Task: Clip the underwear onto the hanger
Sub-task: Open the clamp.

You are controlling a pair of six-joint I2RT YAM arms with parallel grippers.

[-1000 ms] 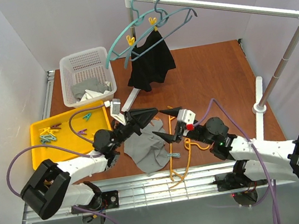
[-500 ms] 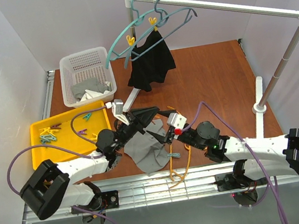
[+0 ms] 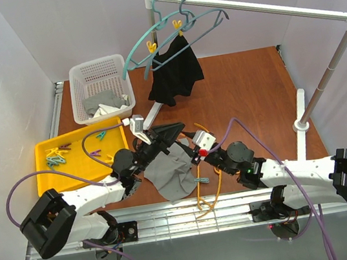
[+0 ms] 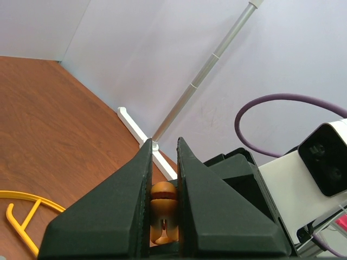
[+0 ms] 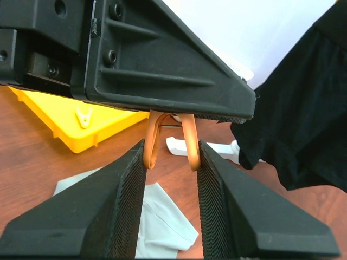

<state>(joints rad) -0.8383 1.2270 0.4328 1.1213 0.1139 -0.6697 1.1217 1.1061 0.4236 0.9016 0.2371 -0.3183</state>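
The underwear [image 3: 172, 172] is lying flat on the table, close to the near edge and between the two arms. The hanger [image 3: 199, 201] is lying just right of it, with one thin bar running by the garment's right hem. We are reading that layout as cloth and bar being kept together, ready for clipping. A teal peg [image 3: 202, 180] is sitting where hem and bar are meeting, so we are judging one side as probably fastened, though from above we cannot tell whether it is biting both. Just above the cloth's far edge, the left gripper [image 3: 175, 130] is pinching an orange clip [image 4: 164, 208] by its head, with the jaws nearly closed on it. Held this way, the clip's two legs are sticking out towards the right arm. The right gripper [image 5: 171, 146] is flanking those legs, and its pads are appearing to touch them on both sides, gripping lightly rather than squeezing hard. We are taking this as a handover: one arm is steadying the clip so the other can hold the ends that spread its mouth. Spare pegs are lying in the yellow tray [image 3: 75, 172] at the left.
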